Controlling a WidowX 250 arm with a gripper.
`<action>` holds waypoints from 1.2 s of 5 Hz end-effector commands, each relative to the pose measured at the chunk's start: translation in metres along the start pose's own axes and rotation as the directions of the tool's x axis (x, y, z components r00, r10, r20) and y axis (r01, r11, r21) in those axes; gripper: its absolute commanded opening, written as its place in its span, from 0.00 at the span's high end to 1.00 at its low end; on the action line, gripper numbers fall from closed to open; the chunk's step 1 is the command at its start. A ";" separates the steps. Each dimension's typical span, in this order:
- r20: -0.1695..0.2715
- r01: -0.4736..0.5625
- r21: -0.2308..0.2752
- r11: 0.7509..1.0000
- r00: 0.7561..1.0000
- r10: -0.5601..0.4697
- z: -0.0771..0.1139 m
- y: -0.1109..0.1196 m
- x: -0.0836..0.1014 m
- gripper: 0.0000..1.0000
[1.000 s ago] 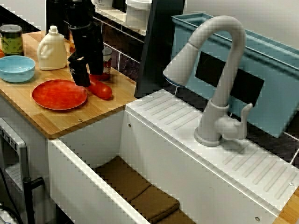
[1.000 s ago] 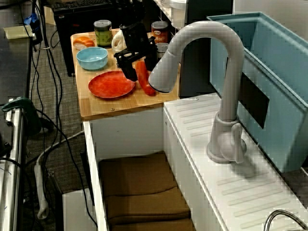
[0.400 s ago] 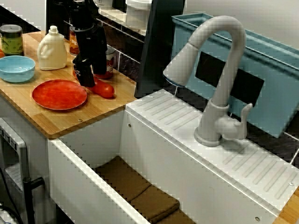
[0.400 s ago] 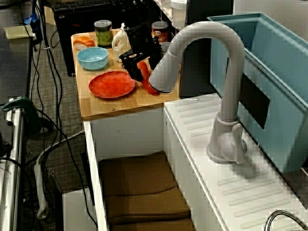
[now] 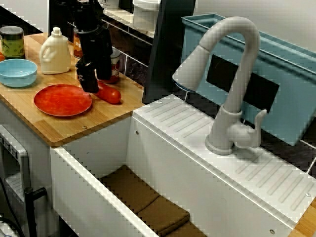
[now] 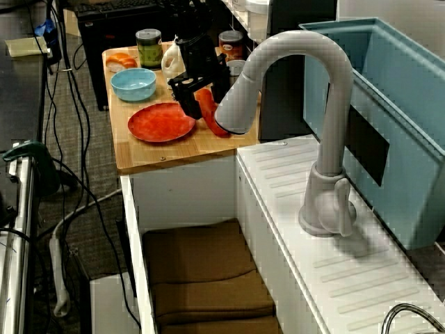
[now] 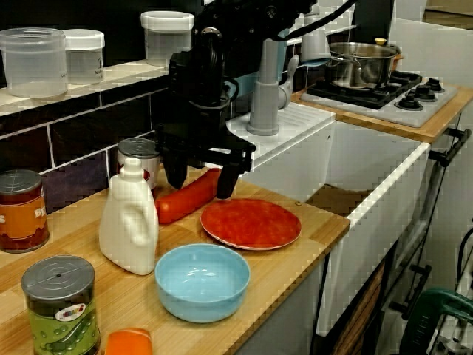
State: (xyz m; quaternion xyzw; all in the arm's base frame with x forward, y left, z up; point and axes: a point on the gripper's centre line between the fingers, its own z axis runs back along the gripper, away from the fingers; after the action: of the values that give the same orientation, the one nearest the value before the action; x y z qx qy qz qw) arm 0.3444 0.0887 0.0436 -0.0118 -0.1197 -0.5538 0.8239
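Fingers point(image 7: 226, 180) of gripper point(image 7: 199, 176) spread apart, straddling long red vegetable point(image 7: 183, 201), not clamped. Vegetable flat on wooden counter point(image 7: 74, 244), at 10 o'clock of red plate point(image 7: 251, 222); white bottle point(image 7: 129, 222) at its 9 o'clock. Probably light, firm, smooth, prone to roll; grip across mid-length.

No legible text or labels.

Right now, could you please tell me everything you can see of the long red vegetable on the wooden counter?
The long red vegetable is smooth and orange-red, with a rounded end. It lies flat on the wooden counter, behind the red plate and beside the white bottle. The black gripper hangs over its middle, jaws open on either side; whether they touch it I cannot tell.
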 end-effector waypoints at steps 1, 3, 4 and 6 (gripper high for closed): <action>0.028 0.023 0.021 1.000 0.999 -0.023 0.023 -0.003 0.006 0.00; 0.029 -0.001 0.013 1.000 1.000 0.001 0.017 -0.002 0.006 0.00; 0.030 -0.010 0.008 1.000 0.999 0.009 0.016 -0.001 0.005 0.00; 0.043 -0.025 0.000 1.000 0.999 0.025 0.015 -0.001 0.004 0.93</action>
State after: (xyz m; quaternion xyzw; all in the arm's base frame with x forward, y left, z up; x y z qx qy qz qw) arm 0.3334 0.0805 0.0427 -0.0432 -0.1231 -0.5435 0.8292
